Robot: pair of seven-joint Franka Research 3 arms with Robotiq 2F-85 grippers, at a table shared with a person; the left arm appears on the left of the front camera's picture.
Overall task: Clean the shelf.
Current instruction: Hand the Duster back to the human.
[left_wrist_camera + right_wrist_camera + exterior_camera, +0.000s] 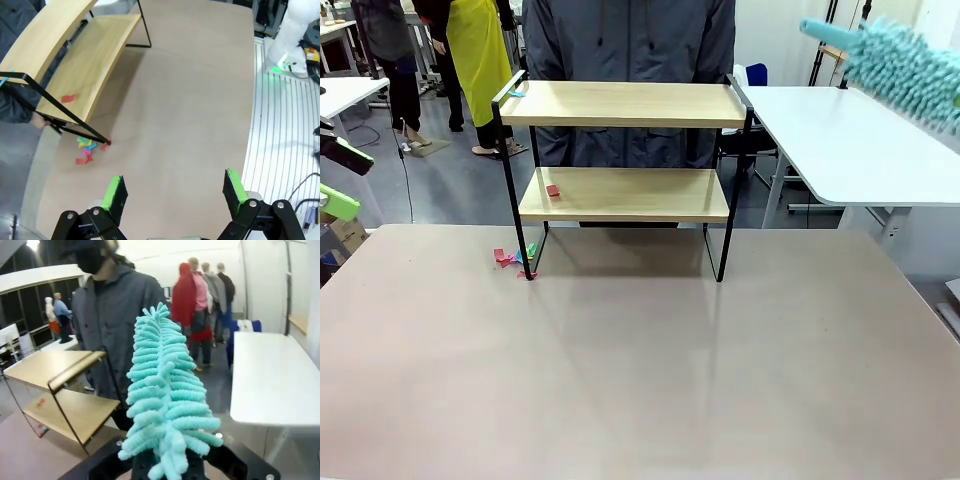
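**Inspector:** State of the tools?

**Assistant:** The left gripper (174,196) stood wide apart, nothing between its pads, hanging above the table (640,370) at its left edge. The right gripper (167,467) was clenched on a teal duster (165,405), raised high at the right, well clear of the shelf (625,150).

**Inspector:** And the shelf?

**Assistant:** It stood at the table's far side, a person (630,40) in a grey jacket directly behind it. One red scrap (552,190) lay on the lower board; a blue scrap (517,93) sat at the top board's left end. Coloured scraps (513,258) lay heaped on the table by the front left leg.

**Inspector:** Obstructions?

**Assistant:** A white table (850,140) stood right of the shelf, below the duster.
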